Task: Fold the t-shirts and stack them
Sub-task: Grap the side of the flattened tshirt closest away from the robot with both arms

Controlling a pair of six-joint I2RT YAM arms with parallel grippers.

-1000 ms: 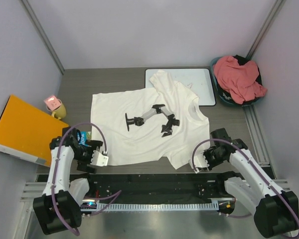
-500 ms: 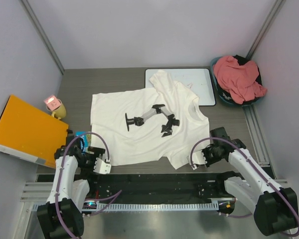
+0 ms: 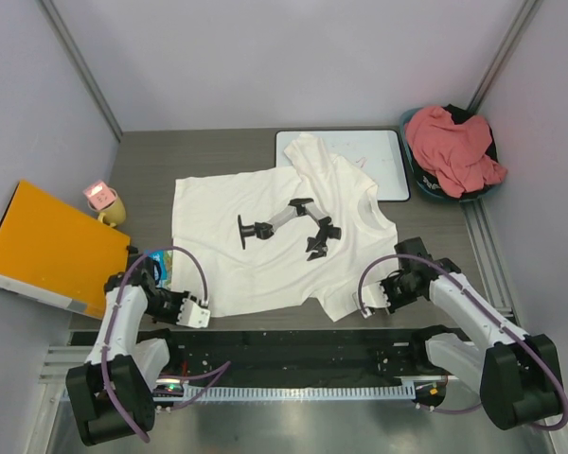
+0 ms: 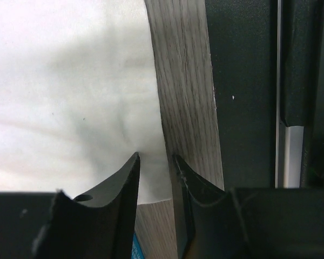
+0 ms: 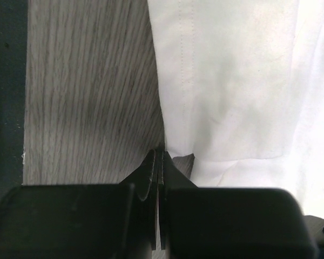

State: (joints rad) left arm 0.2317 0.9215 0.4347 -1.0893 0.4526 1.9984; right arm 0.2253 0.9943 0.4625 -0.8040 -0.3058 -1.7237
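Note:
The white t-shirt [image 3: 265,255] lies spread flat on the table, a black robot-arm print on its chest. The salmon t-shirt [image 3: 454,147] is bunched in a basket at the back right. My left gripper [image 3: 201,312] sits at the white shirt's near left corner. In the left wrist view its jaws [image 4: 155,157] stand a narrow gap apart with that corner of cloth [image 4: 70,97] between them. My right gripper [image 3: 364,305] is at the near right sleeve. In the right wrist view its jaws [image 5: 161,152] are pressed together just beside the hem edge of the shirt [image 5: 232,81].
A whiteboard [image 3: 383,165] lies under the shirt's far sleeve. The teal basket [image 3: 421,182] stands at the back right. An orange folder [image 3: 43,246], a yellow mug [image 3: 109,206] and a blue packet [image 3: 157,265] sit on the left. A black rail [image 4: 243,91] borders the near table edge.
The left gripper has moved in to the shirt's near left corner and its jaws have narrowed. The right gripper has shifted slightly at the sleeve edge and closed.

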